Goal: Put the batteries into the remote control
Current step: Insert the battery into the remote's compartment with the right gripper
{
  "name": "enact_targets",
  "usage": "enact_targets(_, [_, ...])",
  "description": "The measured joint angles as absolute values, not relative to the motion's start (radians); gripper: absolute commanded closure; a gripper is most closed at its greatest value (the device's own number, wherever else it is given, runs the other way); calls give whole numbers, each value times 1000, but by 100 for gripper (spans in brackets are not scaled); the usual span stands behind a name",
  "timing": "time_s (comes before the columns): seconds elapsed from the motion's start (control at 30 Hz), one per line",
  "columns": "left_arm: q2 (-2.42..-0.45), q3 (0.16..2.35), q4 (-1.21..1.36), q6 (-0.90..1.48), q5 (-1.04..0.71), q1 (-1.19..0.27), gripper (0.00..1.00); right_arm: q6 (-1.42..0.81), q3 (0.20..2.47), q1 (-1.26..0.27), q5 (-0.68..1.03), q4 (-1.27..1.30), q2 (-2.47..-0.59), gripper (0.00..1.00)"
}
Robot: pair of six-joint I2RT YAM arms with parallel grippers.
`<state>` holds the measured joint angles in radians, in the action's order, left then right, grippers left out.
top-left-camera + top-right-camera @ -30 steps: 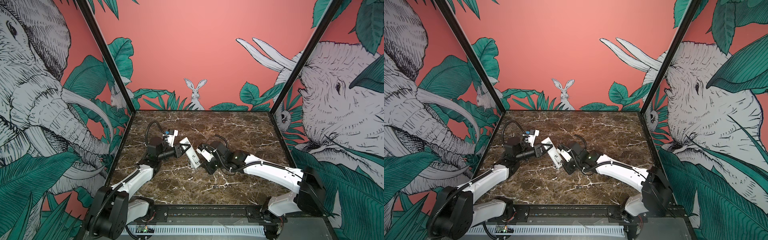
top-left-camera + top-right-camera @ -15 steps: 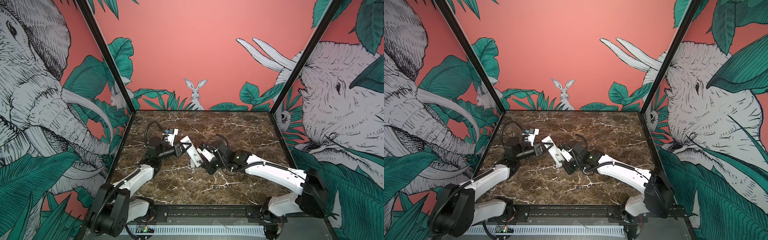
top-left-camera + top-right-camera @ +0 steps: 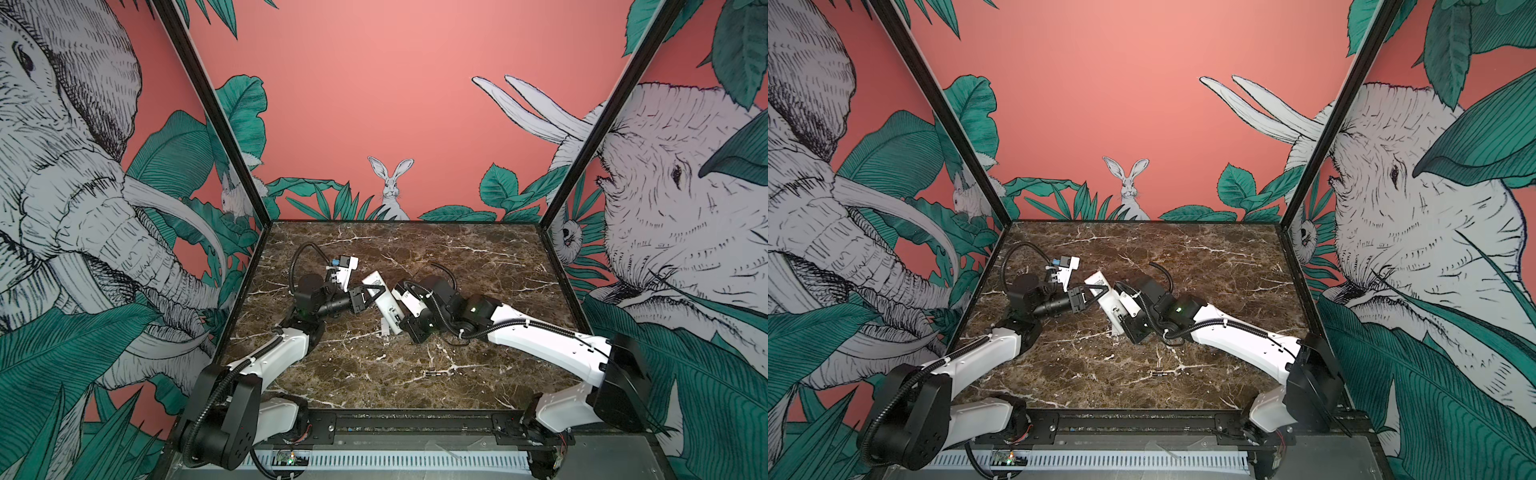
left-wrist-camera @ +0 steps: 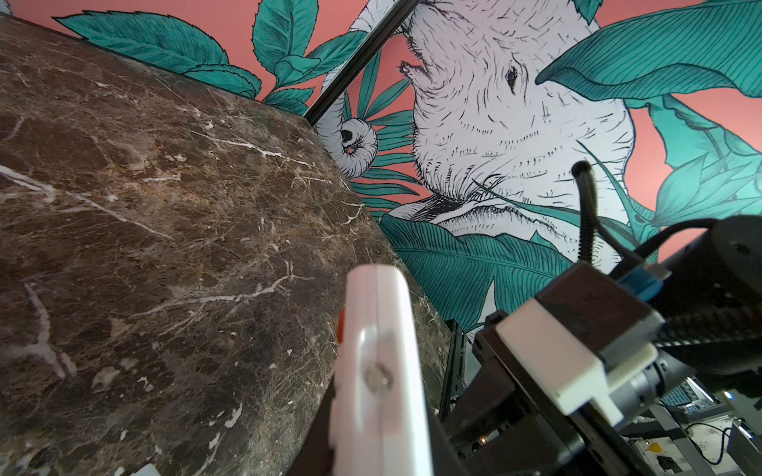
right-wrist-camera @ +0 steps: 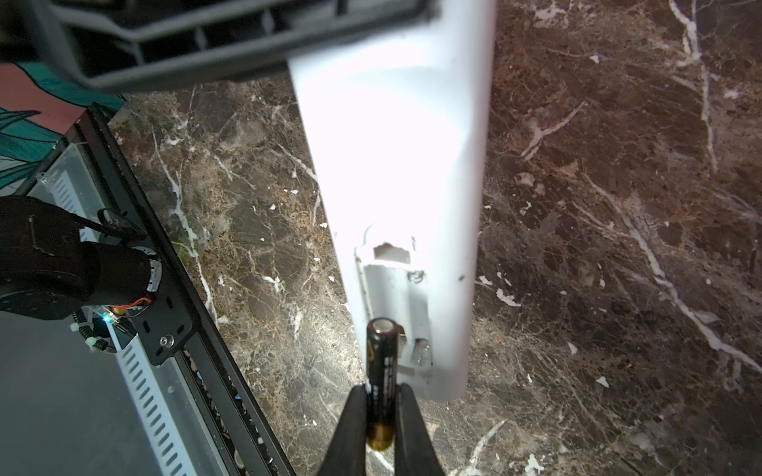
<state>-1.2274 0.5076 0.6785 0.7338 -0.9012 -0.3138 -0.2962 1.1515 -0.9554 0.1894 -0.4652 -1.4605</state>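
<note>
- White remote control (image 5: 396, 165) sits clamped between our left fingers (image 5: 165, 70), back side facing up.
- Our right fingers (image 5: 354, 428) pinch a dark battery (image 5: 381, 371), its tip at the open bay (image 5: 391, 288) just beyond them.

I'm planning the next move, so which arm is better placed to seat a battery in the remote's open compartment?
Right. The right pincer is shut on a battery whose tip sits at the open compartment, while the left pincer is busy holding the remote control.

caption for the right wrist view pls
Right gripper holds a battery at the open compartment of the white remote control.
</note>
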Motion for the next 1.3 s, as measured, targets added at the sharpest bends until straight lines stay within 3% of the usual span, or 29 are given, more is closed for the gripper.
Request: enact_targets(1.3, [-1208,503,640,781,-870,-324,100,-305,1269,-960,101,-552,-1574,89])
